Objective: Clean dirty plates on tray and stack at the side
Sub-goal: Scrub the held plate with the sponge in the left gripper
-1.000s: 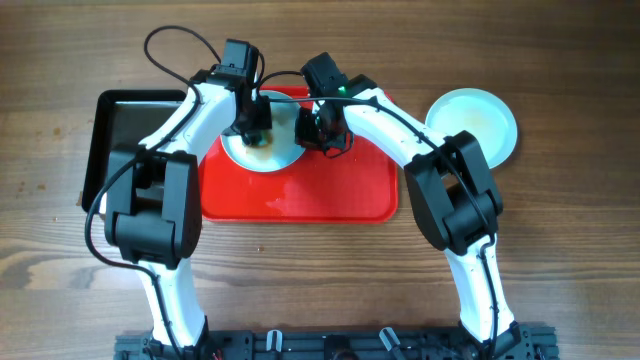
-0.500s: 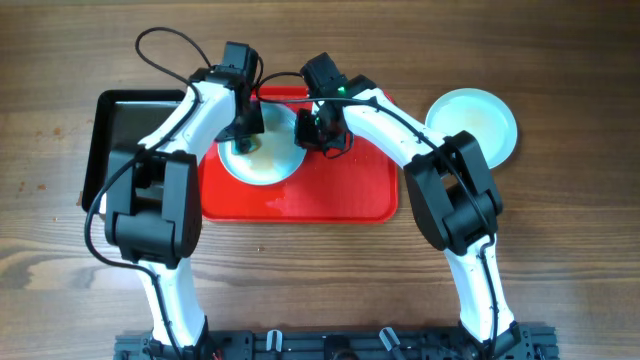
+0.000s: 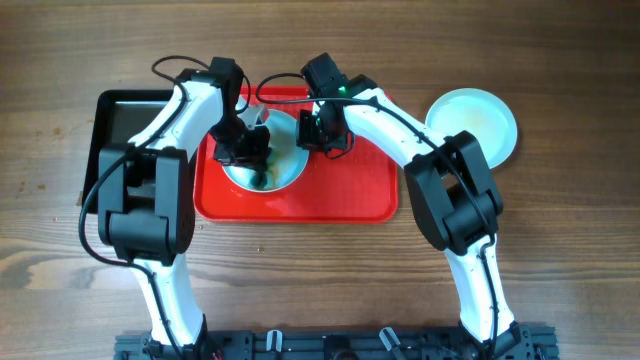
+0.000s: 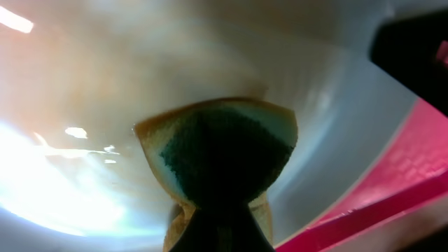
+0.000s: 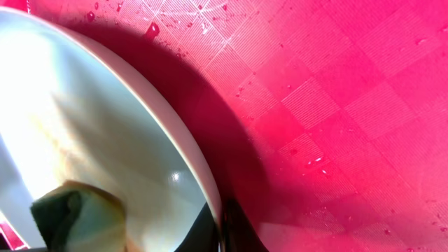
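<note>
A plate [image 3: 285, 160] with a pale rim rests on the red tray [image 3: 330, 195], tilted up at its right edge. My right gripper [image 3: 318, 135] is shut on that rim [image 5: 203, 175]. My left gripper [image 3: 250, 152] is shut on a green and yellow sponge [image 4: 224, 150] pressed onto the plate's wet, brownish inner face [image 4: 84, 105]. The sponge also shows in the right wrist view [image 5: 73, 210]. A second plate [image 3: 480, 120] with a faint stain lies on the table to the right of the tray. A third plate is not in view.
A black tray [image 3: 125, 125] stands to the left of the red tray, partly under my left arm. Water drops lie on the red tray [image 5: 315, 161]. Bare wooden table [image 3: 560, 230] surrounds both trays.
My left gripper has moved with the sponge down and right across the plate, and its arm has swung left. The right gripper has held still on the rim.
</note>
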### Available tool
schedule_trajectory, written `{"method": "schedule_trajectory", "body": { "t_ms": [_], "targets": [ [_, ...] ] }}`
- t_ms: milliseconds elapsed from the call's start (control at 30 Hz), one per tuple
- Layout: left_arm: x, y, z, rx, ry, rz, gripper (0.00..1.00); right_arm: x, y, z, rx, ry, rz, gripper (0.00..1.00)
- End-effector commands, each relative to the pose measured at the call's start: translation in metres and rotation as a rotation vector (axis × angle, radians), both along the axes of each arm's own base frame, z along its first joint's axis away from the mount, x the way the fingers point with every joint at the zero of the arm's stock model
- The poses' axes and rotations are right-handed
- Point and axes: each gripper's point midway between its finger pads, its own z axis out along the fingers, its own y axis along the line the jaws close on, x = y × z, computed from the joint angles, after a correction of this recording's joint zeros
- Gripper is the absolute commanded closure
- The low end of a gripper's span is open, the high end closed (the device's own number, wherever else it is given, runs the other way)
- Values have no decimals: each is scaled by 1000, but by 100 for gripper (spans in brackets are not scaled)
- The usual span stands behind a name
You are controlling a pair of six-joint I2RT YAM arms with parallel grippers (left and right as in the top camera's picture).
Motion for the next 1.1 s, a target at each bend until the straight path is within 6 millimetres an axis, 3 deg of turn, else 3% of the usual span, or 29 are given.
{"method": "schedule_trajectory", "body": {
  "t_ms": [0,267,367,500,700,767,900,1067],
  "targets": [
    [-4,-19,-4,-110,2,-57,96,-3,-8,-19,-39,25,-18,96],
    [63,-26,-4,-118,-259,10,96,-3,-7,-18,-36,25,-14,96],
    [85,-8,-8,0,-322,114,96,-3,-7,-18,-36,25,-14,96],
    [102,41,-14,276,-363,373,96,-3,-7,-18,-36,24,-14,96],
    [87,91,-12,553,-348,600,96,-3,-7,-18,-36,24,-14,96],
    [79,99,-11,602,-332,643,96,-3,-7,-18,-36,24,-14,96],
    [63,99,-14,614,-266,617,96,-3,-7,-18,-36,24,-14,96],
    [28,64,-22,438,-80,362,92,-3,-7,-18,-36,24,-14,96]
  ]
}}
